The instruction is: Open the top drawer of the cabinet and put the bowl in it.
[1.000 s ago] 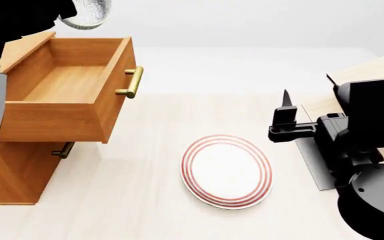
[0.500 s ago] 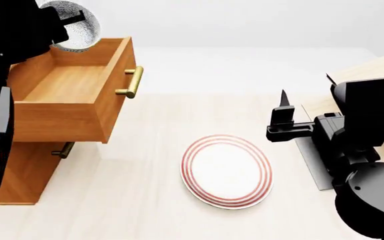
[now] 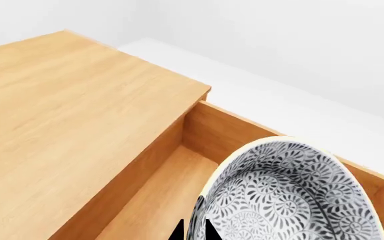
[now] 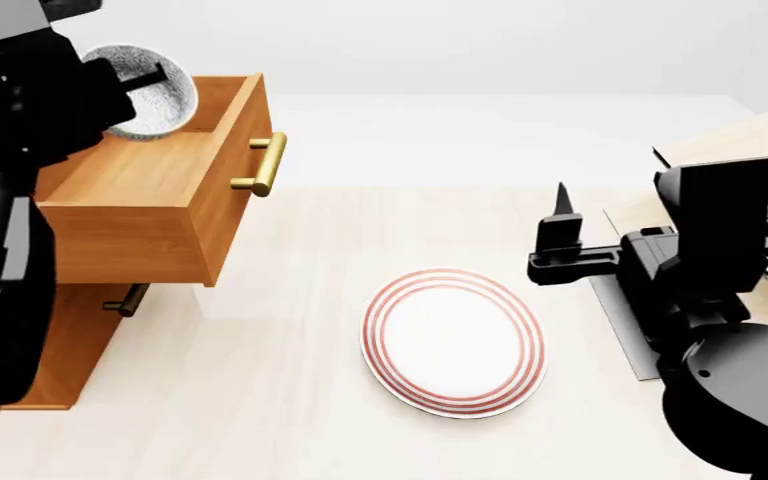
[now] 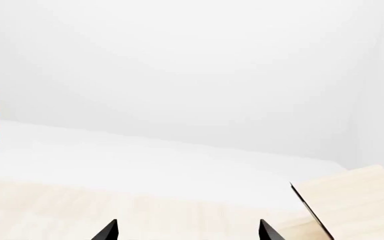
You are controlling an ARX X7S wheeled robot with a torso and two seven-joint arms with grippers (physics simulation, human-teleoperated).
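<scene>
Left gripper (image 4: 128,82) is pinching the bowl (image 4: 144,103) by its rim, holding it tilted over the open top drawer (image 4: 137,190). Lowering it level onto the drawer floor before releasing seems wise; right gripper (image 5: 186,231) is hanging spread, idle.

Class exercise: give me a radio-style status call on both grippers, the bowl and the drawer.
Left gripper shut on bowl, tilted over open top drawer. Right gripper open, empty. Nothing blocking visible drawer interior.
</scene>
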